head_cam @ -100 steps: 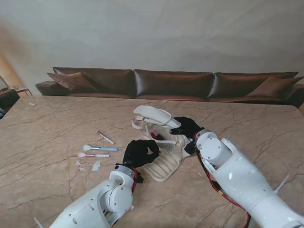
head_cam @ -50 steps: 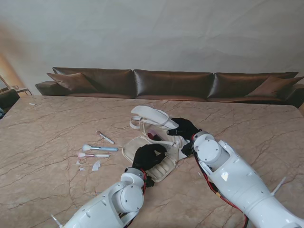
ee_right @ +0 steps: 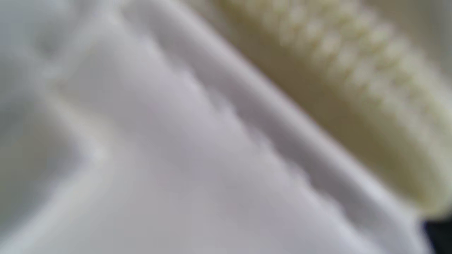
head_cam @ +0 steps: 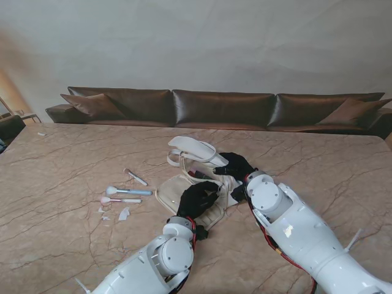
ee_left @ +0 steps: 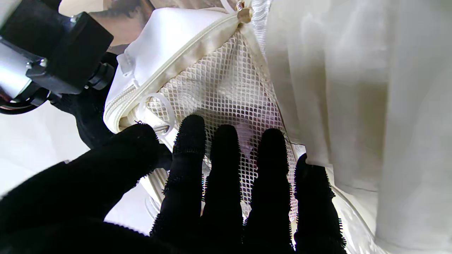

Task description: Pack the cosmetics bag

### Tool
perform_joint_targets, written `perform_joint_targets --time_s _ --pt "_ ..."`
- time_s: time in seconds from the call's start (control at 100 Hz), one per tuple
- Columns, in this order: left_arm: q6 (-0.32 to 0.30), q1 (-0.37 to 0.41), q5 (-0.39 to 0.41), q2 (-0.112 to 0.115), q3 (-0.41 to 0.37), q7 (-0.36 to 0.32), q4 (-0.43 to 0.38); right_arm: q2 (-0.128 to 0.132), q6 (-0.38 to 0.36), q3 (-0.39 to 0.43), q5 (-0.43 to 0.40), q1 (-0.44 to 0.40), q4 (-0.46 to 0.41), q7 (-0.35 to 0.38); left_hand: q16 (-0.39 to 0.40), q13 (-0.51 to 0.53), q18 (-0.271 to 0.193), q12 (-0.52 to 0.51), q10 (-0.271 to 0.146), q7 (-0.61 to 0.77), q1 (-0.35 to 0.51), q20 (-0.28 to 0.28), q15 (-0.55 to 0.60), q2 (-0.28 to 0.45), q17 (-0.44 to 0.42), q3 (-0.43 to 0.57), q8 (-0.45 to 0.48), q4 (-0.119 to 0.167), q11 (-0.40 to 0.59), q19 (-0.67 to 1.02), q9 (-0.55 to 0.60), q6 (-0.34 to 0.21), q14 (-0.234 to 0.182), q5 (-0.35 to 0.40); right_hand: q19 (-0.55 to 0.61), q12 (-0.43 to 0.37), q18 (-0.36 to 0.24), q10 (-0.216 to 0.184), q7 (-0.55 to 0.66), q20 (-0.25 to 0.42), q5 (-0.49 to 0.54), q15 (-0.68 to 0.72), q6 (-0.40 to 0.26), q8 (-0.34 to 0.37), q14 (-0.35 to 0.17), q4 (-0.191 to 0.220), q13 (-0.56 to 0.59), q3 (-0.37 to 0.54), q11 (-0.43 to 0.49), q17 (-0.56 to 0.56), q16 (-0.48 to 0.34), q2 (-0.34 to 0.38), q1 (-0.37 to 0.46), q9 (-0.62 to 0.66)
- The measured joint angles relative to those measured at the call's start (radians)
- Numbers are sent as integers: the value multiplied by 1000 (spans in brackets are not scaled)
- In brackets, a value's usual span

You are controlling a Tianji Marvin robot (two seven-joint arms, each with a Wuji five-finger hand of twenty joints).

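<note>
Centrally on the marble table lies the cream cosmetics bag, unzipped and folded open, its lid flap raised on the far side. The left hand, gloved in black, rests palm-down on the near half of the bag. In the left wrist view its fingers lie flat and slightly spread over the white mesh pocket inside the bag, with a pinkish item dimly visible through the netting; the fingers are apart and press on the mesh, closing around nothing. A cream zipper band runs along the pocket's edge to a gold zipper pull.

The right hand, also in a black glove, sits at the bag's right rim, touching the fabric beside the opening. Whether its fingers pinch the rim or merely rest against it I cannot tell; the right wrist view is badly blurred, showing only pale fabric and a ribbed cream edge very close to the lens.

Left of the bag, well apart from it, lie three makeup brushes: a light-blue-handled brush and, just nearer to me, a pink-handled brush. The third, a smaller white-handled brush, lies a little farther away than these, and a few white scraps sit near the brushes. A brown leather sofa runs along the far edge of the table.
</note>
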Motion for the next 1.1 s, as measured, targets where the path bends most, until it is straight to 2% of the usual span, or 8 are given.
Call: perform_joint_targets --time_s 0.19,0.33,0.42,0.58,0.65,0.79,0.86,1.1 --pt "-6 6 -10 -7 -4 11 -1 -7 -8 -10 3 8 16 -11 0 0 0 12 0 94 -1 2 0 -54 -6 -26 30 0 1 -12 0 -17 0 0 0 0 0 0 1 0 10 0 0 0 -2 1 8 0 0 0 -2 0 0 0" --pt "-6 7 -13 -13 0 26 0 -9 -11 -14 3 10 20 -15 0 0 0 27 -2 253 42 5 5 -153 -10 -49 93 -77 24 -21 10 -53 0 0 0 0 0 0 1 0 10 0 0 0 -4 1 9 0 0 0 -2 0 0 0" --pt "0 4 -11 -22 9 48 10 -10 -13 -15 2 11 23 -18 0 0 0 37 -22 361 76 12 11 -185 -10 -68 138 -93 41 -21 20 -79 0 0 0 0 0 0 1 0 10 0 0 0 -4 1 9 0 0 0 -2 0 0 0" --pt "2 -5 -17 -46 14 81 43 -12 -16 -15 2 11 26 -21 0 54 0 45 -50 441 133 14 56 -163 16 -71 167 -98 73 -19 82 -121 -1 -1 0 0 0 0 1 0 11 0 0 0 -5 1 9 0 0 0 -2 0 0 0" --pt "1 -7 -39 -56 14 95 52 -12 -17 -15 2 11 27 -22 0 61 0 79 -53 441 172 14 62 -139 16 -73 110 -98 75 -11 97 -123 -1 -1 0 0 0 0 1 0 11 0 0 0 -5 1 9 0 0 0 -2 0 0 0" --pt "1 -6 -65 -65 8 95 52 -12 -25 -16 3 12 31 -20 1 112 0 172 -60 437 256 14 104 -122 41 -78 20 -145 8 12 192 -123 -1 -1 0 0 0 0 1 0 11 0 0 0 -6 1 9 0 0 0 -2 0 0 0" --pt "2 -7 -65 -70 7 110 57 -13 -29 -18 4 12 33 -20 1 152 1 215 -62 437 290 14 128 -122 67 -86 19 -148 -43 28 262 -124 -1 -1 0 0 0 0 1 0 11 0 0 0 -6 1 9 0 0 0 -2 0 0 0" --pt "24 -14 -38 -84 8 155 74 -8 -34 2 5 0 14 18 62 237 1 407 -94 456 349 14 237 -135 133 -85 265 -197 -57 109 345 -172 -8 -23 0 0 0 0 1 0 10 -4 0 -6 -7 16 6 1 0 -14 -12 0 -32 0"
